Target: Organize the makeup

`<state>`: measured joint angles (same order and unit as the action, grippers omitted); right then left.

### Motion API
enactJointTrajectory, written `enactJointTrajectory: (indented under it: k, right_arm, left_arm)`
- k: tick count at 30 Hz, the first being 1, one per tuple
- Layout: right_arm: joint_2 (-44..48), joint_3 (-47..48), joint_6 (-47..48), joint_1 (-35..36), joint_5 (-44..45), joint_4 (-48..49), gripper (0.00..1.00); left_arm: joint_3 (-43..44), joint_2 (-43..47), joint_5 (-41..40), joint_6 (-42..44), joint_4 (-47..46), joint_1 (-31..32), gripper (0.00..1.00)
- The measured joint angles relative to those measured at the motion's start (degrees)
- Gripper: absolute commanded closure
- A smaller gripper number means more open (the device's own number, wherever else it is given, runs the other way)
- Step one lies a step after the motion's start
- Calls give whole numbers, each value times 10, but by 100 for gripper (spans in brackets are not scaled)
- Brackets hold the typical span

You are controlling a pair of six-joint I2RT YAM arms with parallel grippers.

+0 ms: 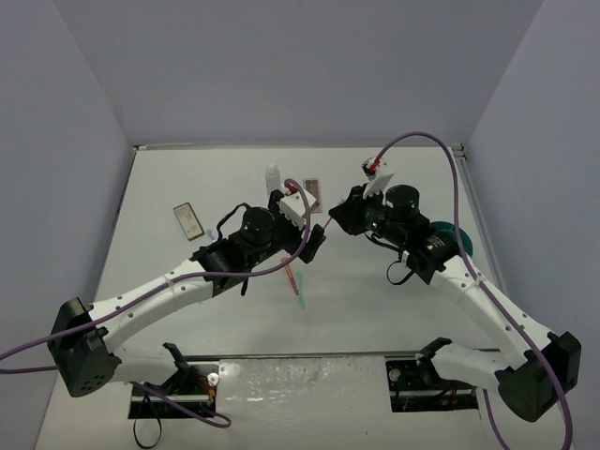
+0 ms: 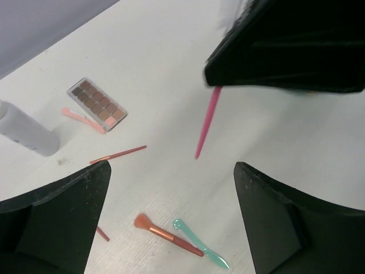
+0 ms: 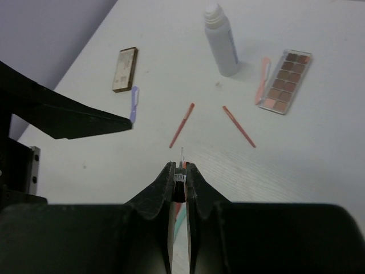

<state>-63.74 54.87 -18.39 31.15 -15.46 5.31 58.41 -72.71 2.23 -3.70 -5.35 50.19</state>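
Observation:
My right gripper (image 3: 180,166) (image 1: 336,218) is shut on a thin pink stick (image 2: 206,123) and holds it above the table, tip pointing down. My left gripper (image 2: 171,171) (image 1: 315,244) is open and empty, hovering over an orange-red brush (image 2: 167,234) and a teal stick (image 2: 201,251) that lie side by side. A whitish bottle (image 3: 221,43) (image 1: 273,178) stands at the back. Beside it lie a brown-pink palette (image 3: 285,81) (image 2: 97,104) and a pink spatula (image 3: 264,77). Two thin red-brown sticks (image 3: 182,124) (image 3: 238,126) lie in front. A second palette (image 3: 125,69) (image 1: 188,219) and a purple stick (image 3: 134,104) lie to the left.
A round teal tub (image 1: 459,239) sits at the right, mostly hidden behind the right arm. The two grippers are close together over the table's middle. Grey walls enclose the table on three sides.

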Motion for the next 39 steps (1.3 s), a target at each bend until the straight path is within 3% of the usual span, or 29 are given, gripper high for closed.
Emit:
enactJointTrajectory:
  k: [4, 8, 13, 20, 30, 39]
  right_arm:
    - [17, 8, 28, -39, 54, -42, 100]
    - [24, 16, 46, -121, 93, -74, 100]
    - [24, 18, 60, -227, 136, -107, 100]
    - [7, 30, 76, -295, 198, -126, 100]
    - [-33, 50, 89, -369, 223, -130, 100]
    - [-79, 51, 94, -393, 207, -129, 100]
  left_arm:
    - [11, 0, -50, -15, 40, -1, 8]
    - [34, 2, -97, -43, 112, -18, 5]
    - [69, 15, -109, -104, 233, -110, 3]
    - [96, 68, -94, -145, 371, -213, 3]
    - [25, 143, -65, -136, 393, -310, 3]
    - [14, 142, -50, -132, 399, -315, 3]
